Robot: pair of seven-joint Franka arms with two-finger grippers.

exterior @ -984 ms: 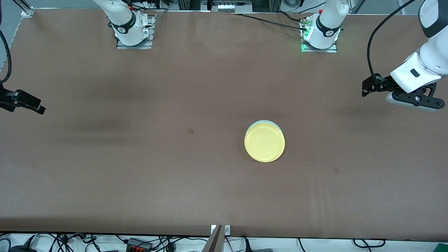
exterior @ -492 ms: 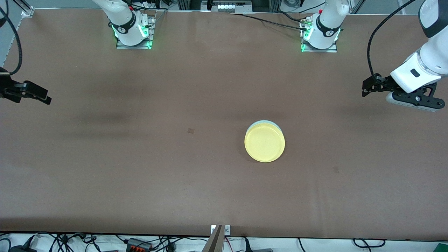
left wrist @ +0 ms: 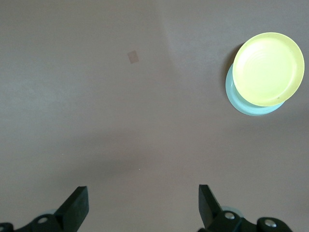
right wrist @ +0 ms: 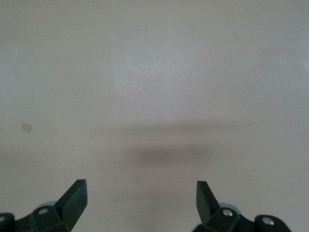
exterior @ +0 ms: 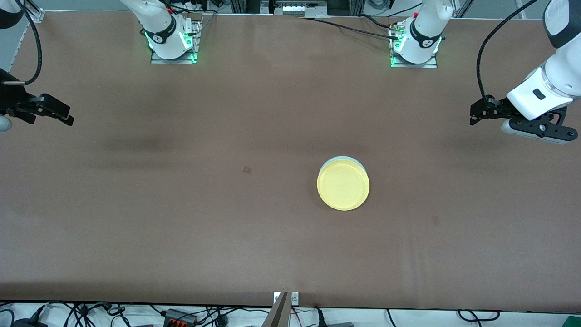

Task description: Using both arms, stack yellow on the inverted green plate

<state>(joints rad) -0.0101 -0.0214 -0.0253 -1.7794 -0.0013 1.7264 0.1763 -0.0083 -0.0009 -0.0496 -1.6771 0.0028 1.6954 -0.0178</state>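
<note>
Yellow plate point(exterior: 343, 189) sits on top of the pale mint-green plate point(exterior: 341, 159), which shows only as a thin crescent at the yellow plate's edge; in the left wrist view the yellow one lies slightly off-centre on it. The stack rests on the brown desk point(exterior: 181, 227), toward the left arm's end of the middle. Judging by this, the stacking looks done.

Both arms hang well apart from the stack, likely pulled clear so nothing disturbs it. The left gripper point(left wrist: 142, 205) hovers over bare desk at the left arm's end, fingers spread wide, holding nothing. The right gripper point(right wrist: 140, 200) hovers over bare desk at the right arm's end, equally wide open and empty.
</note>
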